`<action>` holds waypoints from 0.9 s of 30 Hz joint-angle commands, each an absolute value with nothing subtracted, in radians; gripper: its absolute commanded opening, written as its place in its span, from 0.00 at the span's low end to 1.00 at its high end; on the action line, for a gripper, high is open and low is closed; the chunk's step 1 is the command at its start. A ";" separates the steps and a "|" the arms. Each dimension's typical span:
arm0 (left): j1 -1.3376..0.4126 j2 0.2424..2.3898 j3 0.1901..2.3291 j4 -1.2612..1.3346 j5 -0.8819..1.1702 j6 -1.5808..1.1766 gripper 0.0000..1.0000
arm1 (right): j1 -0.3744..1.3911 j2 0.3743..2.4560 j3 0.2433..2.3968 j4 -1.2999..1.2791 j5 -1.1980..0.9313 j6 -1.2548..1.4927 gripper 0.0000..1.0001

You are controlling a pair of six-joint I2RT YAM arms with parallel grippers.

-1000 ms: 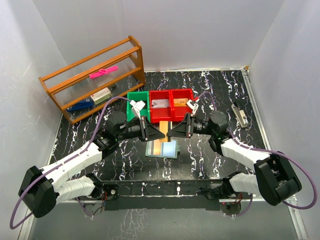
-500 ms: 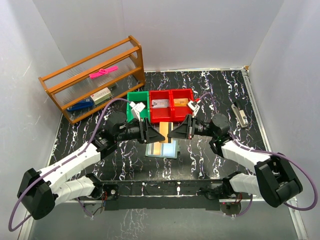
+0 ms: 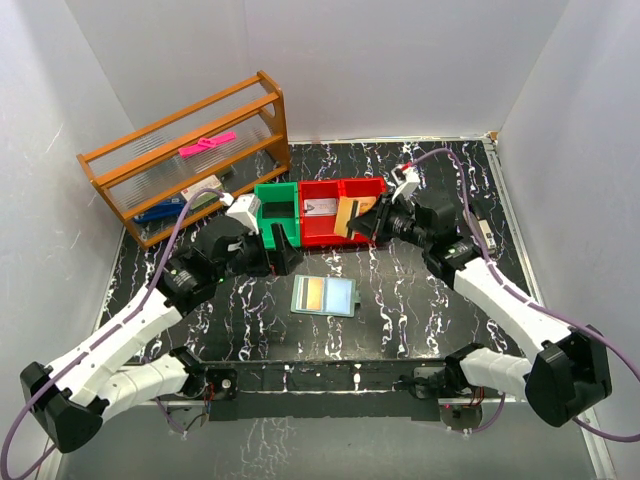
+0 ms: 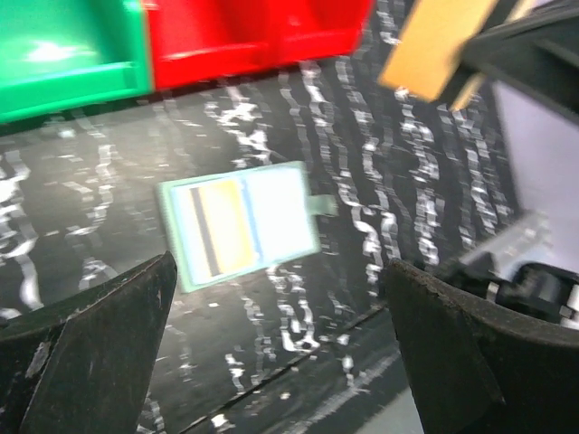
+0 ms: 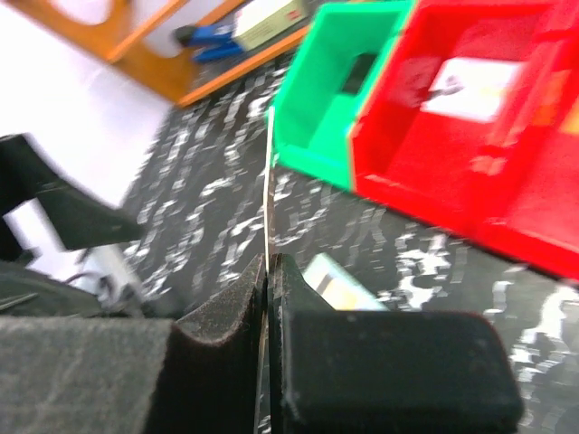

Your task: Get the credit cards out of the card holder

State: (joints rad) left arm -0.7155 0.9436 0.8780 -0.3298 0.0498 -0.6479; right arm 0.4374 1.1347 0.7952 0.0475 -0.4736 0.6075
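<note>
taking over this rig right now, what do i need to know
Left gripper: open, empty, above the table beside the card holder.
Right gripper: shut on a tan card, raised near the red bins.
Card holder: lying open on the table, a yellow card with a dark stripe in one half.
Done: tan card out.
Left: set it down, then take out the yellow card.
</note>
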 commanded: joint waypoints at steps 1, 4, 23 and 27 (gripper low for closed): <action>-0.712 0.934 0.945 -0.587 -0.223 -0.547 0.99 | 0.437 1.155 0.903 -0.143 -0.147 0.332 0.00; -0.692 0.943 0.967 -0.645 -0.292 -0.506 0.99 | 0.443 1.222 0.962 -0.173 -0.070 0.170 0.00; -0.311 0.733 0.738 -0.505 -0.058 -0.364 0.99 | 0.466 1.621 1.153 -0.098 0.052 -0.680 0.00; -0.311 0.722 0.725 -0.473 -0.104 -0.356 0.99 | 0.444 1.691 1.183 -0.064 0.029 -0.735 0.00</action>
